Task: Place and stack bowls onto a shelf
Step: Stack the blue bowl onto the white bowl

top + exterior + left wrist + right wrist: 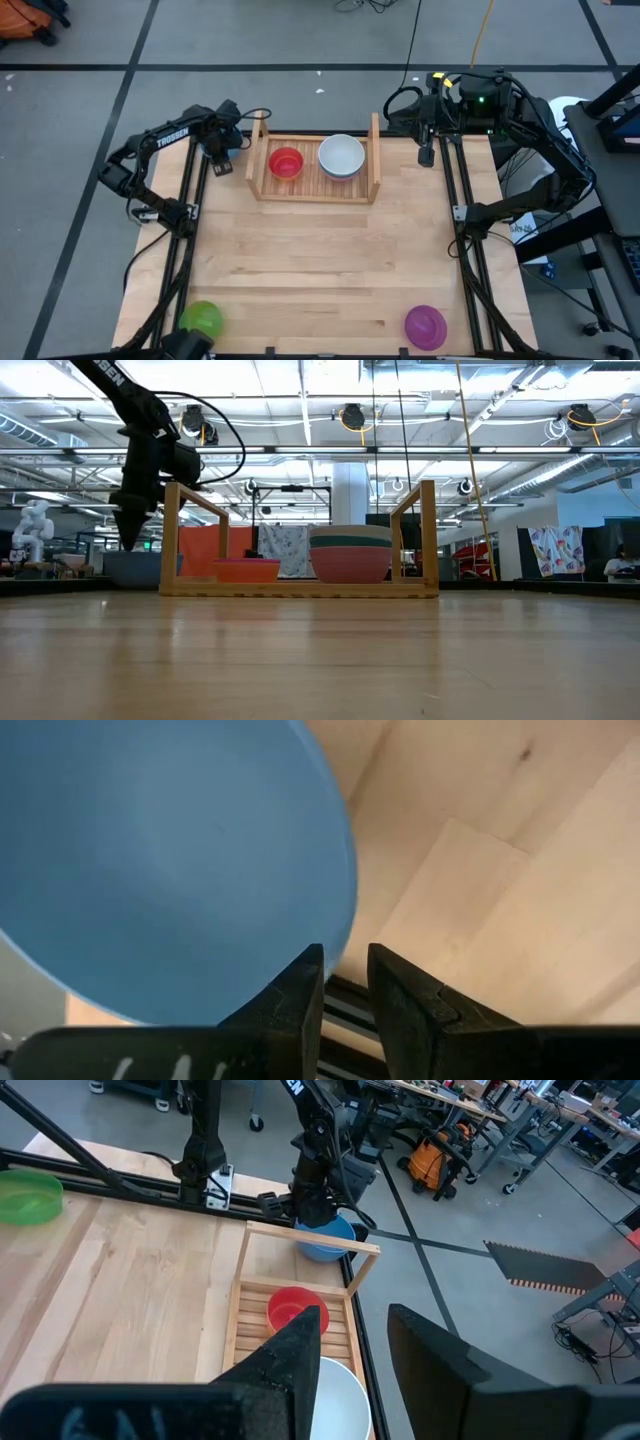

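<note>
A blue bowl (325, 1240) sits on the table just outside the left side board of the shelf (262, 150). My left gripper (346, 970) points down over the bowl's rim (345, 920) with a narrow gap between its fingers. One finger is over the inside, the other outside. On the shelf rest a red bowl (286, 162) and a white bowl (341, 156) that tops a stack of teal and pink ones (350, 560). My right gripper (355, 1350) waits open, high above the table's far right corner. My left gripper comes from above, its fingers either side of the blue bowl's rim (338, 948) on the near side. Whether a finger touches the rim, I cannot tell. The bowl rests on the table.
A green bowl (203, 318) lies at the near left corner and a purple bowl (425, 326) at the near right. The wooden table between them and the shelf is bare. Dark frame rails (185, 250) run along both sides.
</note>
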You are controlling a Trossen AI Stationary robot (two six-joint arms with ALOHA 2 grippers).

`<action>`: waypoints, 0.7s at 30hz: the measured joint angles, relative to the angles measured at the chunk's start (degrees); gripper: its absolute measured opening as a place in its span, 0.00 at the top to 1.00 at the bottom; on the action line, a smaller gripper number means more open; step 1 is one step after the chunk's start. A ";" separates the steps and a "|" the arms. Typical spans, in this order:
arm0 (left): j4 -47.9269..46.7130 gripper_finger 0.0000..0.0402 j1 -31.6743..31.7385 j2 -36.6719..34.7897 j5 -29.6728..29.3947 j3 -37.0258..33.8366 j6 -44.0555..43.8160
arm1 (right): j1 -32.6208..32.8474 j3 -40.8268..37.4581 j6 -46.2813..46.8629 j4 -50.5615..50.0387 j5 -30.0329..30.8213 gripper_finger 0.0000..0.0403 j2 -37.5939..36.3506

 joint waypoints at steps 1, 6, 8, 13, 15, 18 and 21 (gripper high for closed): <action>0.28 0.78 0.15 0.00 0.03 0.00 0.02 | 0.00 -0.01 -0.02 0.00 0.00 0.72 0.00; 0.73 0.78 1.20 0.00 1.90 0.00 -0.10 | 0.00 -0.01 -0.04 0.00 0.00 0.72 0.00; 0.73 0.78 1.49 0.00 2.57 0.00 -0.84 | 0.00 0.00 -0.04 -0.01 0.00 0.72 0.00; 0.22 0.78 2.01 0.00 4.33 0.00 -0.55 | 0.00 -0.01 -0.07 -0.02 0.00 0.72 0.00; 0.97 0.78 2.14 0.00 4.11 0.00 -0.50 | 0.00 -0.01 -0.07 -0.02 0.00 0.72 0.00; 1.32 0.78 2.12 0.00 3.81 0.00 0.08 | 0.00 -0.01 -0.07 -0.02 0.00 0.72 0.00; 1.30 0.78 2.12 0.00 3.80 0.00 0.19 | 0.00 0.00 -0.09 -0.03 0.00 0.72 0.00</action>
